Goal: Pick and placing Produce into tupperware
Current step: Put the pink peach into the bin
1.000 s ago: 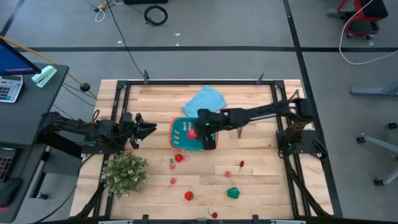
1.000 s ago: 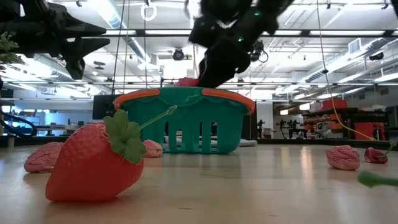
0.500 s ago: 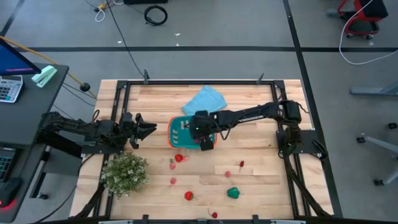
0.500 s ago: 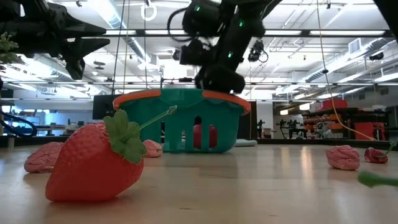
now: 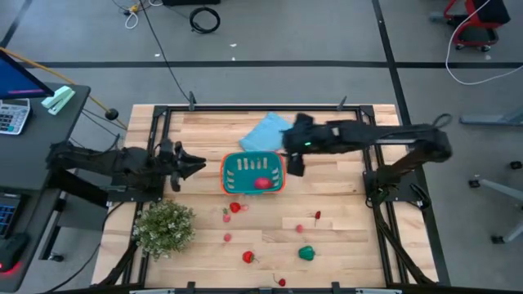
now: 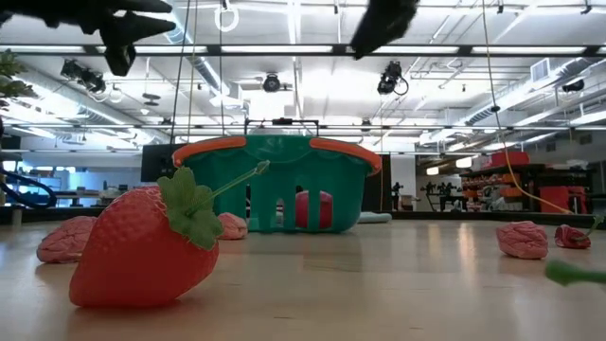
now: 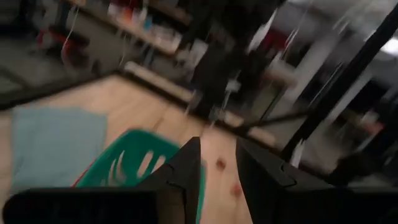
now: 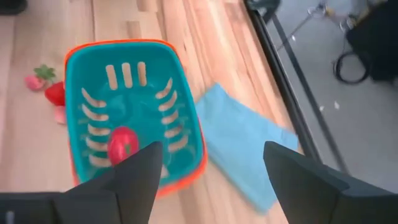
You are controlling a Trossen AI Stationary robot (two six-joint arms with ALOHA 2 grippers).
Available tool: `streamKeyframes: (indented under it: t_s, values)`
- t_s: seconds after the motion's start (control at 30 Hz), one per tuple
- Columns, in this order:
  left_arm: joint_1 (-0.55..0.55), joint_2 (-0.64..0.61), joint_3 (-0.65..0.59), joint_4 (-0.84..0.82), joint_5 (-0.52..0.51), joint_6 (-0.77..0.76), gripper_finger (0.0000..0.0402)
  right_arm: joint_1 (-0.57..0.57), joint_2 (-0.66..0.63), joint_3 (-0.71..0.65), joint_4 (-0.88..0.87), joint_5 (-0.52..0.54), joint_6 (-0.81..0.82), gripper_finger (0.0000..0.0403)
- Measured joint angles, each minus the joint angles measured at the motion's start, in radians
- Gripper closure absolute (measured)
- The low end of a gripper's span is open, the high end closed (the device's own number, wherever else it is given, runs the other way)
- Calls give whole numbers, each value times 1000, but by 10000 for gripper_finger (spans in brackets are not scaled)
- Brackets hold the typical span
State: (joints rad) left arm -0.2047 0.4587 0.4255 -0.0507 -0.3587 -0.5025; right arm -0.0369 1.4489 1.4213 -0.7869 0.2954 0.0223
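The teal basket with an orange-red rim [image 5: 232, 173] [image 8: 74, 68] [image 6: 216, 146] stands on the table's middle. One red produce piece [image 5: 262, 183] [image 8: 122, 144] [image 6: 313, 206] lies on its floor. More produce lies on the wood nearer the front: red pieces [image 5: 235, 207] [image 5: 248, 256], a green one [image 5: 306, 253], and a big strawberry [image 6: 142, 246]. My right gripper [image 5: 292, 162] [image 8: 214, 177] hangs open above the basket's right side, touching nothing. My left gripper [image 5: 194, 164] [image 7: 217, 171] is open, left of the basket.
A light-blue cloth [image 5: 268, 133] [image 8: 242, 146] lies just beyond the basket. A bushy potted plant [image 5: 164, 228] stands at the front left. Small red pieces [image 8: 53, 93] lie beside the basket's near wall. Pink pieces [image 6: 523, 239] [image 6: 66, 239] lie on the wood.
My right gripper, which hung low over the basket with a red piece, has let it go: the piece now lies in the basket. The gripper has risen and drawn back toward the table's right and far side. My left gripper has risen a little.
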Motion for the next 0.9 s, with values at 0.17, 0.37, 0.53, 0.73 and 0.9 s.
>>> streamKeyframes:
  t_s: [0.17, 0.37, 0.53, 0.73, 0.9]
  values:
    - [-51, 223, 113, -122, 91, -68, 294, 0, -145, -129, -10, 0, 76, 122]
    - [-172, 507, 162, -121, 112, -152, 294, 0, -265, -333, 2, 16, 129, 130]
    - [-230, 737, 212, -121, 110, -243, 294, 0, -304, -453, 8, 18, 144, 131]
    - [-253, 931, 302, -122, 131, -246, 294, 0, -308, -514, 20, 18, 144, 130]
    - [-254, 1018, 368, -187, 147, -245, 294, 0, -302, -523, 20, 18, 143, 130]
